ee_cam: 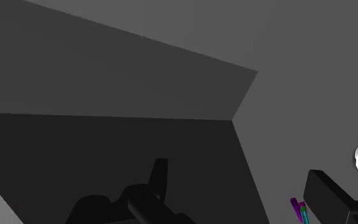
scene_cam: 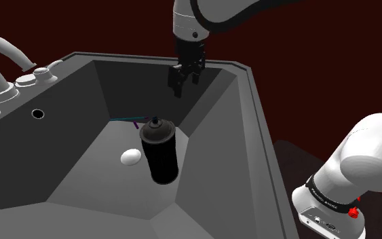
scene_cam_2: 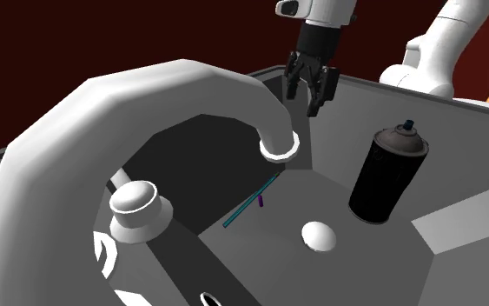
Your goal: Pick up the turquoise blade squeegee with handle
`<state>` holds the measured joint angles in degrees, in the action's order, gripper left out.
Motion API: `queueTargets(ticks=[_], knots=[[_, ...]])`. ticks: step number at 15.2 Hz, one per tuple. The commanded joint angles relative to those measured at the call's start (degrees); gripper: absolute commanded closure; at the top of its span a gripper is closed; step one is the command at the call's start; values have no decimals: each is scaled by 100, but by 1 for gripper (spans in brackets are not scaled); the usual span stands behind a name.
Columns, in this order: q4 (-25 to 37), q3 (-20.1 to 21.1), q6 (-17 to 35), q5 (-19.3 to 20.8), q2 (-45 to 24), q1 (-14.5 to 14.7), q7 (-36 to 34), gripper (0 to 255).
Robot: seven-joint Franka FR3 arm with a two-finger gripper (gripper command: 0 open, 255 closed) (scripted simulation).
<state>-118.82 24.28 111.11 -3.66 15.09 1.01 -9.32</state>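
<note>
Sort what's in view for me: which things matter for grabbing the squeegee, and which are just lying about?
For the job:
- squeegee, turquoise blade, purple handle, lying on the sink floor
- gripper, fingers open, up near the sink's rim

Lying about:
- black spray can
- white egg-shaped object
- faucet

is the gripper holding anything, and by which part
Nothing: the black gripper hangs open above the grey sink; the thin turquoise squeegee lies on its floor.

Turquoise squeegee in sink, jaws parted
</note>
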Motion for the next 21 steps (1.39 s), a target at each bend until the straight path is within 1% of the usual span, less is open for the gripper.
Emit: queueTargets(ticks=[1,5,8,10,13,15,21], knots=[[250,195,139,195,-435,8,-255,0],[876,510,286,731,-1371,94,-800,0],[1437,650,298,1209,-2117,260,-1211,0],[1858,689,258,1534,-2626,427,-1461,0],[2571,667,130,1986,-3393,756,-1770,0],[3015,621,27,2208,-3822,972,-1898,0],[2705,566,427,2298,-3931,977,-1990,0]])
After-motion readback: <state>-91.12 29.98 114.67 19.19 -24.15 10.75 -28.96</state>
